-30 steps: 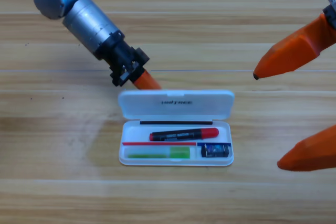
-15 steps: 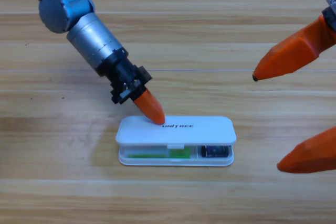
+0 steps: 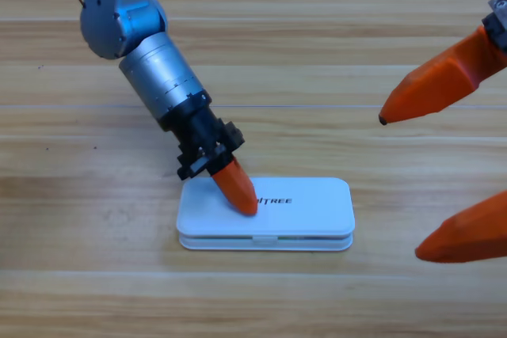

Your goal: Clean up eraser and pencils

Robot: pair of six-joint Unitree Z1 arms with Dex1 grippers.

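Note:
The white case (image 3: 305,213) lies almost shut on the wooden table, its lid not quite down on the base at the front. The eraser and the pencils are hidden from view. My left gripper (image 3: 242,200) reaches down from the upper left; its orange jaws are shut together and their tip presses on the left part of the lid, beside the printed lettering. My right gripper (image 3: 400,187) waits at the right edge, large and partly cut off. It is open, with one jaw above and one below and nothing between them.
The grey left arm (image 3: 154,77) slants across the table from the upper left corner down to the case. Bare wooden table (image 3: 95,275) surrounds the case on every side.
The case lid, upright a second ago and half down after that, now lies nearly shut over the contents. My left gripper moved down and right with it. The right gripper has not moved.

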